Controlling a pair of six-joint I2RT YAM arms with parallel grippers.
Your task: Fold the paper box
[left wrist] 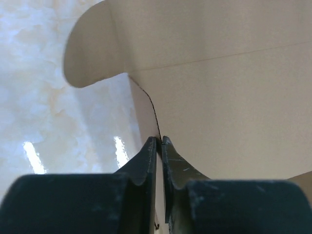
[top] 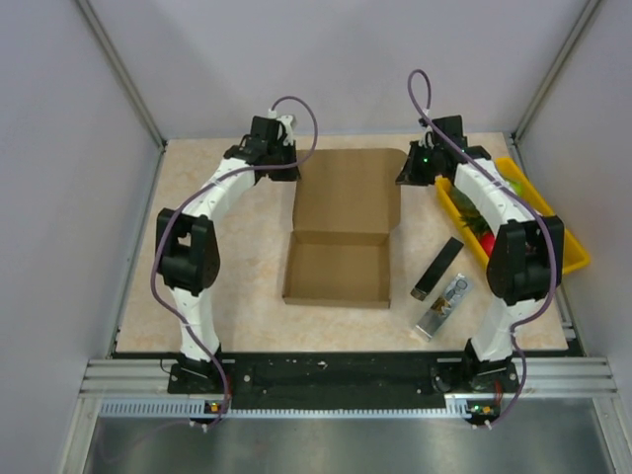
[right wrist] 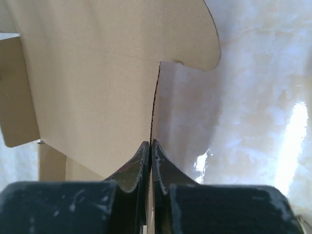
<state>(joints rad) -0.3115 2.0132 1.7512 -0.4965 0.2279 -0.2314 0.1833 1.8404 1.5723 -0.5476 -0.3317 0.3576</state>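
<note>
From above, you see the plain brown cardboard box (top: 341, 267) mid-table on the pale marbled tabletop (top: 237, 257). Its shallow tray is nearest the arms and its lid panel is spread open toward the far wall. Your left gripper (top: 288, 150) is at the lid's far-left corner and your right gripper (top: 407, 173) at its far-right corner. Only the wrist views show the grip: each pair of black fingers (left wrist: 146, 161) is clenched on a thin cardboard edge. Only the top view shows the yellow plastic tray (top: 576, 255) at the right.

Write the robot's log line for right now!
left gripper: shut on paper box | right gripper: shut on paper box | lid: open
</note>
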